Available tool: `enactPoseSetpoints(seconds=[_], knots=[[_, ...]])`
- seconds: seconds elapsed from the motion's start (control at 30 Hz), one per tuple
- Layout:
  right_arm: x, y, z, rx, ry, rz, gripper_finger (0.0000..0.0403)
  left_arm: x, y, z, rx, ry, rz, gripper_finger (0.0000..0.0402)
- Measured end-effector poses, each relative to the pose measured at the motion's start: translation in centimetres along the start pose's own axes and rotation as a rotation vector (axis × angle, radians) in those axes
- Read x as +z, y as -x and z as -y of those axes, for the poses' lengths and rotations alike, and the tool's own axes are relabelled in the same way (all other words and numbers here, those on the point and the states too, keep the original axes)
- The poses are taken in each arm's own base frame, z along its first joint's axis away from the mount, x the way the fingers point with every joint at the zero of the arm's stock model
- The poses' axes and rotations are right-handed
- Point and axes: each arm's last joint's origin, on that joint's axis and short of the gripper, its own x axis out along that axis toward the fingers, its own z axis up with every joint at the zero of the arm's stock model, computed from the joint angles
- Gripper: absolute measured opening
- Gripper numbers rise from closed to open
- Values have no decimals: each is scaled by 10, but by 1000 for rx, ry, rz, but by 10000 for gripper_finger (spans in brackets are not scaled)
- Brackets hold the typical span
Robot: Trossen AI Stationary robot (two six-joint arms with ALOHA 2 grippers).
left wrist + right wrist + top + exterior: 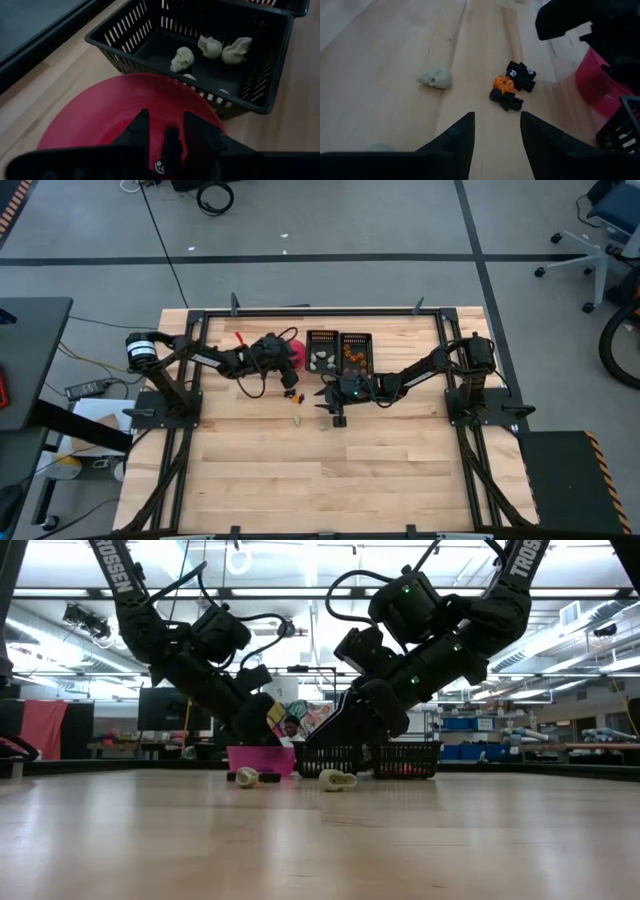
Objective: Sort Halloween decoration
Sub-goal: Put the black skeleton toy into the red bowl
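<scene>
The left gripper (pixel 167 131) hangs over the pink bowl (pixel 100 115), fingers slightly parted around a small dark piece (pixel 171 145); whether they grip it I cannot tell. Just beside the bowl, a black tray (pixel 115 37) holds 3 pale skull pieces (pixel 182 58) in clear sight. A second tray (pixel 357 352) beside it holds orange pieces. The right gripper (pixel 496 131) hovers open and empty above the table (pixel 380 65), near a pale skull (pixel 436 77), an orange piece (pixel 503 83) and 2 dark pieces (pixel 521 75) lying loose
</scene>
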Motion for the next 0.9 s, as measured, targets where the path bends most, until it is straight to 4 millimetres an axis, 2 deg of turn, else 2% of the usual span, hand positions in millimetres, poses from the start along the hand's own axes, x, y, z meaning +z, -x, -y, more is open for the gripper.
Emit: enactPoseSetpoints(seconds=[0.2,0.4,0.6,0.77,0.9], knots=[[0,0,0,1,2,0,162,0,0,1,-1,1,-6,133],[0,0,0,1,-4,0,162,6,6,-3,13,-17,13,136],[-1,0,-1,3,-4,-8,162,17,27,-2,31,-60,9,137],[-3,0,-1,-9,-3,-36,162,22,44,18,-36,-199,11,137],[-6,0,0,-31,8,-71,162,13,50,41,-116,-312,-36,137]])
